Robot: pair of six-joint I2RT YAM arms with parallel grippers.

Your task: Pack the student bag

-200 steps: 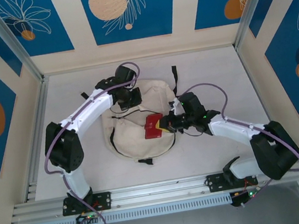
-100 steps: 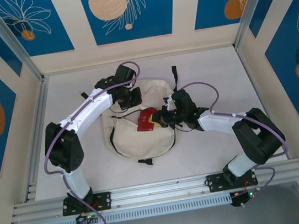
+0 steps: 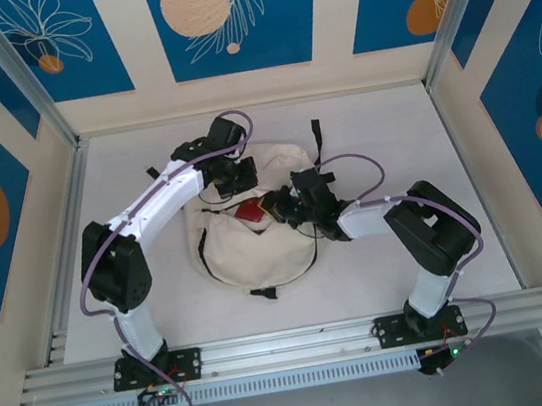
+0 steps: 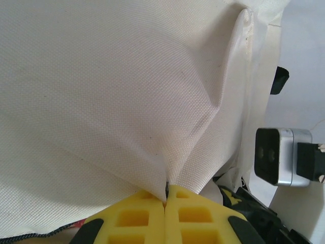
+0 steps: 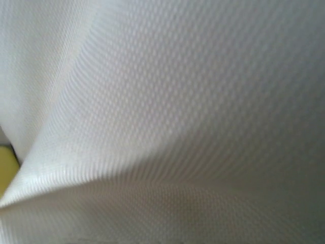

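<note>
Top cam looks down from above/behind; both wrist cams v. close on the student bag point(image 3: 248, 252), shared w/ top.

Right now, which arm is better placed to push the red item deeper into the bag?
Right: the right claw holds the red item at the mouth of the bag. The left claw is shut on a pinch of canvas, seemingly holding it open.

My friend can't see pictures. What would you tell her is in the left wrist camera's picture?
The left gripper, yellow and shut, pinches a fold of the cream bag, and the cloth fans out from it like a tent. At the right edge is a small grey box, with the white table behind it.
</note>
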